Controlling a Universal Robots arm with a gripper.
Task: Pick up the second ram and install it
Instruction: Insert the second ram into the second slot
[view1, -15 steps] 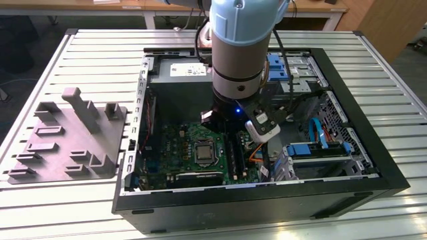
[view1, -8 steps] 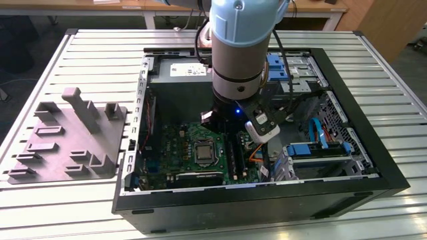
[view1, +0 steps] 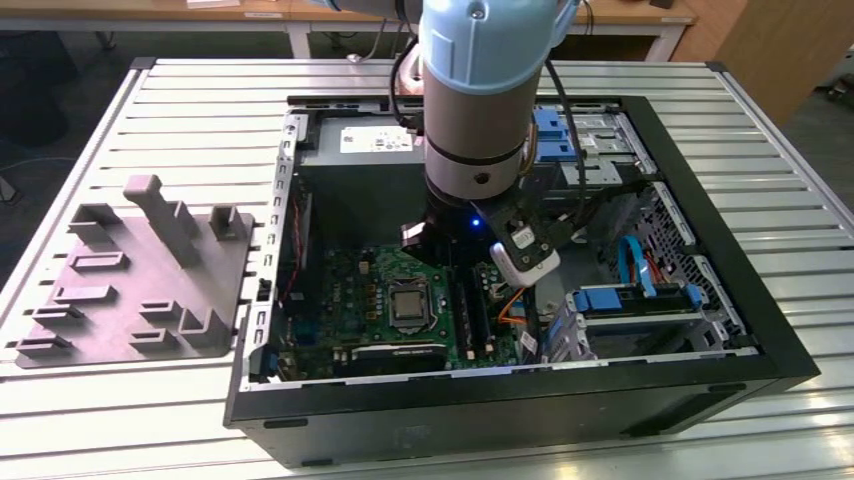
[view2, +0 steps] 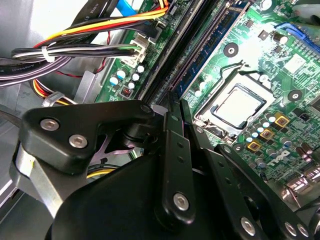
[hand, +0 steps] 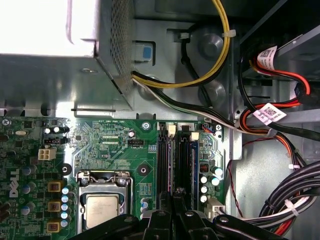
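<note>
Hovers with pincer (view2: 176, 102) pressed together over ram (view2: 211, 44) upright on board (view2: 285, 65); cannot tell whether pinching it. Probably light, stiff, fragile: grip by top edge, not faces.

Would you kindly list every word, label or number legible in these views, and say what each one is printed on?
White cable tags, first wrist view: printed, too small to read.
White sticker on the power supply, exterior view: blurred, unreadable.
Motherboard, both wrist views: a maker's logo and tiny white markings, none quotable with confidence.
No line of text can be quoted reliably.
</note>
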